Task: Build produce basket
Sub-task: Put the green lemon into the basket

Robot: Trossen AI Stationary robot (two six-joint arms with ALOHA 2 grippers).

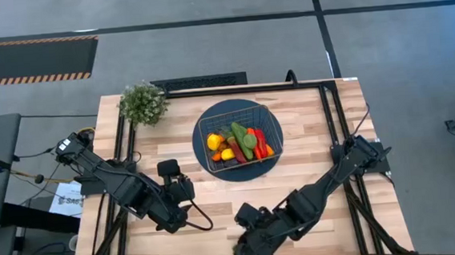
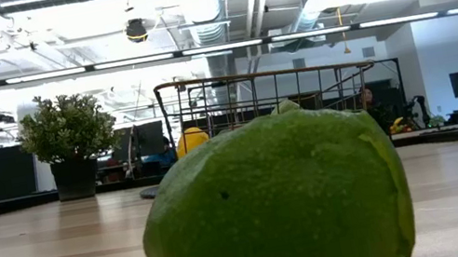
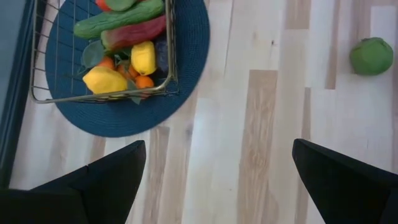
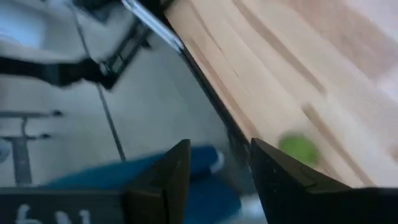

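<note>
The wire-mesh basket (image 1: 240, 135) stands on a dark blue round disc (image 1: 214, 164) at the table's middle. It holds the produce (image 1: 239, 143): a cucumber, red peppers, lemons and tangerines, which also show in the left wrist view (image 3: 124, 43). A green lime (image 2: 276, 205) lies on the bare wood near the table's near edge. It also shows in the left wrist view (image 3: 371, 56) and the right wrist view (image 4: 297, 149). My left gripper (image 3: 217, 155) is open and empty, left of the disc (image 1: 175, 179). My right gripper (image 4: 217, 149) is open and empty at the near edge (image 1: 244, 251), close to the lime.
A bushy potted plant (image 1: 143, 104) stands at the table's far left corner. A dark frame (image 1: 321, 85) runs along the table's far and side edges. The right wrist view looks past the table's near edge (image 4: 211, 93) onto the floor.
</note>
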